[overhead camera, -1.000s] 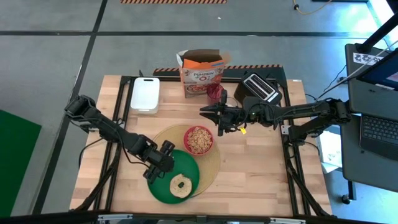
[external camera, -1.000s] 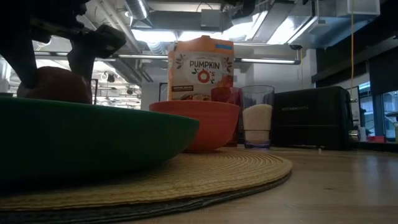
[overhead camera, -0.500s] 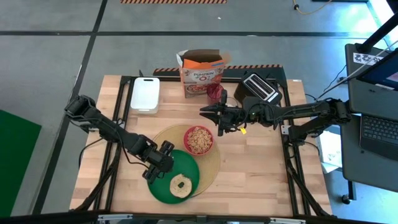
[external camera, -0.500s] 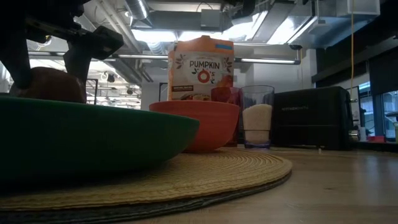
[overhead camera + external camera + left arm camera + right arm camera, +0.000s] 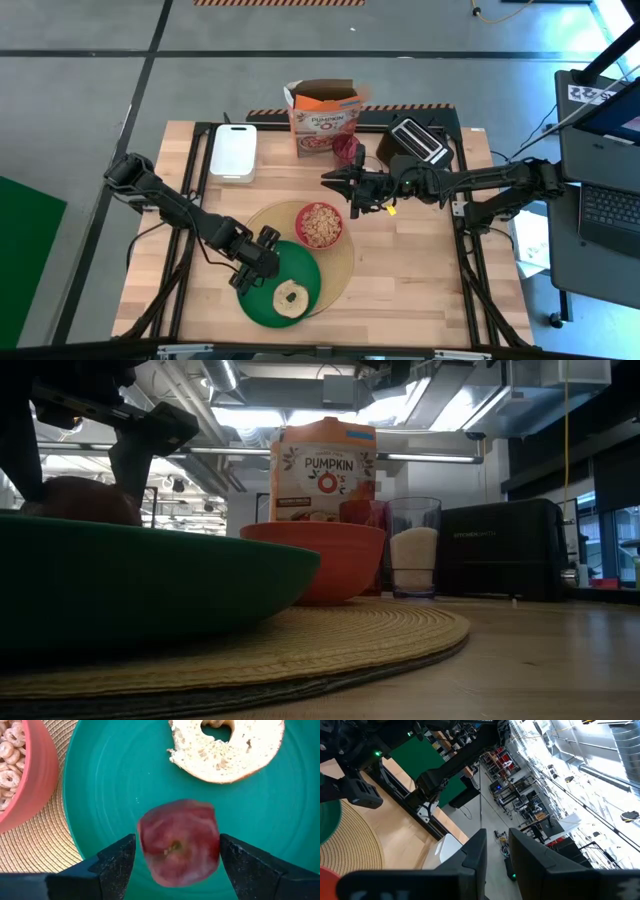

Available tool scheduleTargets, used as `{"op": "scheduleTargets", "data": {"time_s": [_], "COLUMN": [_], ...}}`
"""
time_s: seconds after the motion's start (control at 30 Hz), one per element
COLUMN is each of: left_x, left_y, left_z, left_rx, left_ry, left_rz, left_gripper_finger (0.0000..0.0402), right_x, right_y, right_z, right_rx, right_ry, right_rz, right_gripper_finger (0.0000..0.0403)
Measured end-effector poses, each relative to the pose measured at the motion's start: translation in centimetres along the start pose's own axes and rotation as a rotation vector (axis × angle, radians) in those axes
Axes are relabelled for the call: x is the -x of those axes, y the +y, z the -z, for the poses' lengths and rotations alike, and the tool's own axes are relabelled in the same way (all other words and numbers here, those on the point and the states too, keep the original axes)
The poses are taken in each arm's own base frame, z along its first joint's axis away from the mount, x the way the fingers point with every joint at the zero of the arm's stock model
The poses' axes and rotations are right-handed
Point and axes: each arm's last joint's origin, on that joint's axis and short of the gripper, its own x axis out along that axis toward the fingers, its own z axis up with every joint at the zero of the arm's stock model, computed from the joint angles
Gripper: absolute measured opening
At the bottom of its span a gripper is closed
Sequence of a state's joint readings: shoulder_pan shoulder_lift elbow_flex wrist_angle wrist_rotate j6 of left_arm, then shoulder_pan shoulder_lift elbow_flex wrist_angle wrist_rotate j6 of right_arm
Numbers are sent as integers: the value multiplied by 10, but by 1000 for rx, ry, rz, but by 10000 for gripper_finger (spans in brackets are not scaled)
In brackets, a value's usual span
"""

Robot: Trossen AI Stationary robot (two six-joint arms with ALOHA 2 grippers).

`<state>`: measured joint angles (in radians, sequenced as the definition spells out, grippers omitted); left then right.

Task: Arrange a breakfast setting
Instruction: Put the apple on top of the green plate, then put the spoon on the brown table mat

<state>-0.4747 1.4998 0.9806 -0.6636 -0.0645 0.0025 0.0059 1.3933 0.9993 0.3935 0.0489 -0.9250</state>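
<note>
A round tan placemat [image 5: 343, 268] carries a green plate [image 5: 305, 265] and a red bowl [image 5: 320, 225] of cereal rings. A bread ring [image 5: 291, 297] lies on the plate. My left gripper [image 5: 262, 257] hangs over the plate's left part, open. The dark-red fruit [image 5: 177, 842] is between its fingers, low over the plate [image 5: 125, 780]; it is blurred. In the low view the fruit [image 5: 80, 502] sits low behind the plate's rim. My right gripper [image 5: 328, 178] hovers slightly open and empty behind the bowl. I cannot pick out the spoon. My left gripper has a finger on each side of the fruit, coming from above; I cannot tell whether the fingers touch it.
A cereal box [image 5: 325, 120], a dark-red glass [image 5: 348, 150], a black toaster [image 5: 420, 140] and a white box stand along the far edge. A clear glass [image 5: 413, 550] stands by the toaster. A small yellow thing [image 5: 391, 210] shows beneath the right arm.
My left gripper's fingers have spread a little in the low view. The fruit between them now sits lower against the plate's rim than a second ago.
</note>
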Motion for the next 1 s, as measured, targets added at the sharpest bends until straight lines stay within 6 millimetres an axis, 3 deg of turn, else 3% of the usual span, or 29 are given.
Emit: {"op": "scheduleTargets", "data": {"time_s": [0.77, 1.0], "left_x": [0, 0], "left_y": [0, 0], "left_z": [2, 5], "left_rx": [54, 77], "left_ry": [25, 56], "left_rz": [15, 14], "left_gripper_finger": [282, 320], "right_x": [0, 0], "right_y": [0, 0], "right_z": [0, 0], "right_rx": [0, 0], "right_ry": [2, 1], "right_rz": [-2, -2], "right_gripper_finger": [83, 83]}}
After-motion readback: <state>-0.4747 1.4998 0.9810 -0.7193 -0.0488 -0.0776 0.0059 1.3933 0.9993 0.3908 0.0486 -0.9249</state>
